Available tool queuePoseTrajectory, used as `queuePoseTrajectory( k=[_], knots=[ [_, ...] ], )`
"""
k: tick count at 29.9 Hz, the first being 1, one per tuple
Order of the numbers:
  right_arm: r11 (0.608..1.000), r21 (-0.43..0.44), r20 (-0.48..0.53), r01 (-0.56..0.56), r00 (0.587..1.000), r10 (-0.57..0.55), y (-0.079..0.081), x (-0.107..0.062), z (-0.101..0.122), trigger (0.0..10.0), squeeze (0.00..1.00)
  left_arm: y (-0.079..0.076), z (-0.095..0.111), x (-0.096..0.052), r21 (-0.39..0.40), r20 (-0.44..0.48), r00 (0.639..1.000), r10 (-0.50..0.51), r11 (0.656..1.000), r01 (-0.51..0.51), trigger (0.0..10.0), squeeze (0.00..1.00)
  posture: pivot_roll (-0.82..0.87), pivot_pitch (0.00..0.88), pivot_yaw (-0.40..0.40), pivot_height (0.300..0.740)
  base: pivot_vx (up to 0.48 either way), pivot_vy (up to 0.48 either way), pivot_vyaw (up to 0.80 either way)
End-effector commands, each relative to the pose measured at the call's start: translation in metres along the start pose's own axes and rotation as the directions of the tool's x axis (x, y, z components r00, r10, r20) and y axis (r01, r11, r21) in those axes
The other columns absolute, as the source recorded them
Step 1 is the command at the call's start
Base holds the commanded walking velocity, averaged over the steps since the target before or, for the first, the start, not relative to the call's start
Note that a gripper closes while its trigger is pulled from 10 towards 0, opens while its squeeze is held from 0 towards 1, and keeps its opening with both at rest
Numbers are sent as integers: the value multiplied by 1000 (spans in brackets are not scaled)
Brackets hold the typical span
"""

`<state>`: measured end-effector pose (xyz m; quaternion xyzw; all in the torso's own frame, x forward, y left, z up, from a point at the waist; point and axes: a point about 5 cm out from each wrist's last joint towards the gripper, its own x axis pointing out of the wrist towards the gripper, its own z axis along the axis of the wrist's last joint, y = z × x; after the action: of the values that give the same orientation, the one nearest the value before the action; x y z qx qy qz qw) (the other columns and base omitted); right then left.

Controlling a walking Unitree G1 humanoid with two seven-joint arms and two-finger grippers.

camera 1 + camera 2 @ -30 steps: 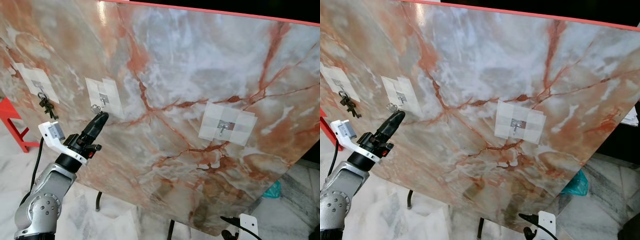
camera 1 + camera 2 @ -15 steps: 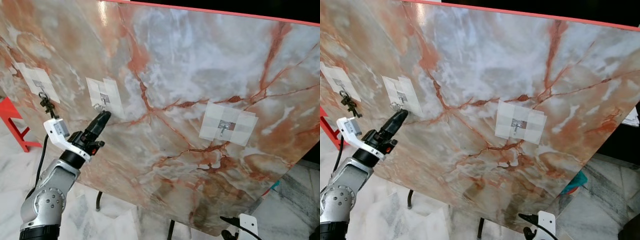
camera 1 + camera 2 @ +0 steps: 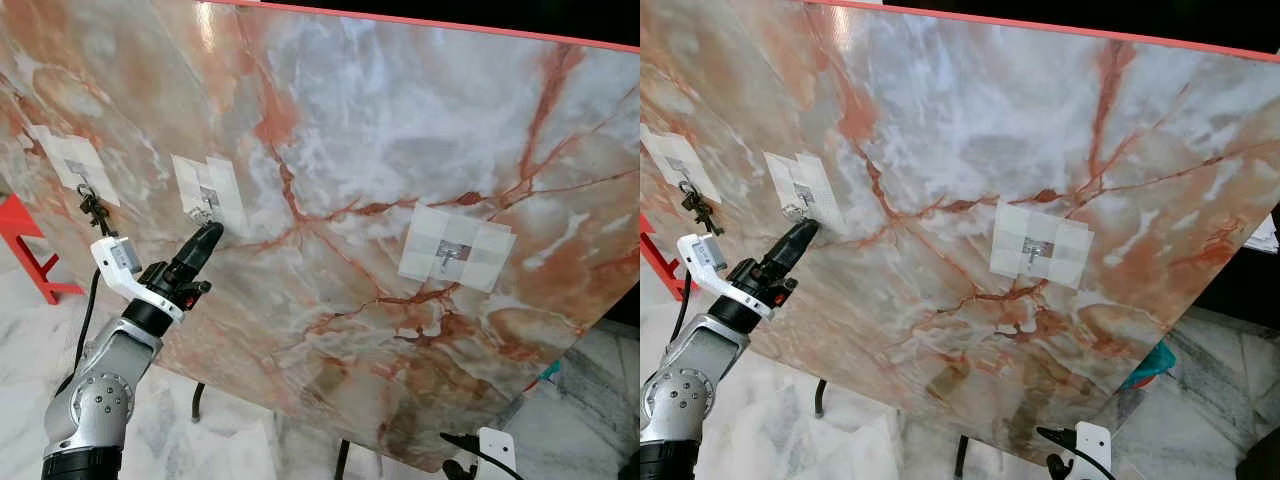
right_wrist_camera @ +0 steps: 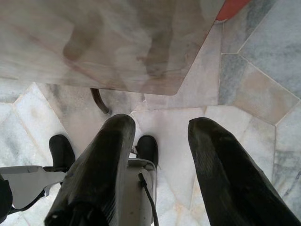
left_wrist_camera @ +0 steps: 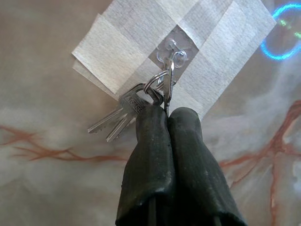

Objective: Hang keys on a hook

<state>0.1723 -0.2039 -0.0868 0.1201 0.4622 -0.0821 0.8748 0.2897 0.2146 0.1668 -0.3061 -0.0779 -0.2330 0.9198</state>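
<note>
Left gripper [image 5: 169, 115]: pinching the keys [image 5: 123, 113], ring touching the middle hook [image 5: 170, 47].
Right gripper [image 4: 162, 129]: hanging idle, fingers apart.

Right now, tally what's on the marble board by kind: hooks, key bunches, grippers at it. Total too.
Taped hooks: 3, left, middle, right
Key bunches: 2, dark bunch hanging on the left hook, silver bunch pinched in the left gripper at the middle hook
Grippers at the board: 1
Total: 6
</note>
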Motion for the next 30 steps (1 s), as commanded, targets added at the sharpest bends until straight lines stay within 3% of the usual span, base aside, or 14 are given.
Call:
queuePoseTrajectory(
  k=[1, 13, 25, 30],
  knots=[
    [1000, -7, -9, 9, 1000, -10, -3, -1, -2, 10000, 0, -4, 3, 0, 17, -8, 1000, -18, 1000, 18, 10000, 0, 130, 70, -43, 740, 0, 0, 0],
    [1000, -9, -9, 6, 1000, -6, -3, -1, -2, 10000, 0, -11, 2, -7, 8, -37, 998, -60, 998, 61, 10000, 0, 134, 70, -44, 740, 0, 0, 0],
    [1000, -7, -9, 6, 1000, -6, -2, -1, -2, 10000, 0, -11, 1, -2, 14, -49, 997, -67, 998, 68, 10000, 0, 131, 71, -42, 740, 0, 0, 0],
    [1000, -8, -10, 6, 1000, -6, -2, -1, -2, 10000, 0, -9, -11, -7, 47, -122, 991, -47, 998, 53, 10000, 0, 131, 72, -43, 740, 0, 0, 0]
  ],
)
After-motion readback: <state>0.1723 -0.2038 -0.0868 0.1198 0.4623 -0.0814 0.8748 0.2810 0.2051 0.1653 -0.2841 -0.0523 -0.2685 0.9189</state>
